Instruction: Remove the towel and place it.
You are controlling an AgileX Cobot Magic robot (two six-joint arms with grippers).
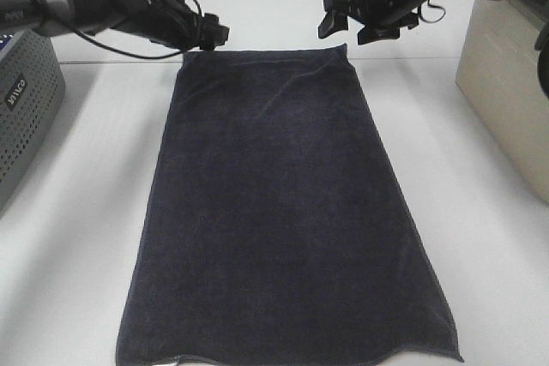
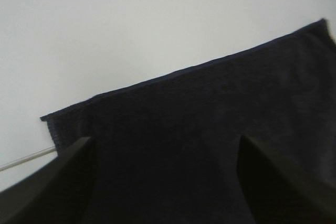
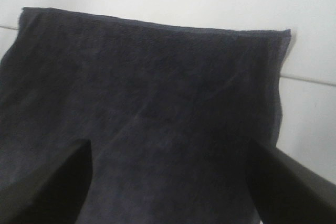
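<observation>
The towel (image 1: pixel 283 212), very dark navy, lies spread flat on the white table (image 1: pixel 86 212), its long side running from front to back. My left gripper (image 1: pixel 214 36) hovers just above the towel's far left corner. It is open and empty. My right gripper (image 1: pixel 347 27) hovers above the far right corner, also open and empty. In the left wrist view the towel (image 2: pixel 210 129) fills the space under the spread fingers (image 2: pixel 52 182) of the gripper (image 2: pixel 163 182). In the right wrist view the towel (image 3: pixel 147 103) lies below the wide-open gripper (image 3: pixel 168 182). Neither gripper touches the cloth.
A grey perforated basket (image 1: pixel 26 117) stands at the left edge of the table. A beige box (image 1: pixel 506 92) stands at the right edge. The towel's near hem (image 1: pixel 283 357) reaches the table's front edge.
</observation>
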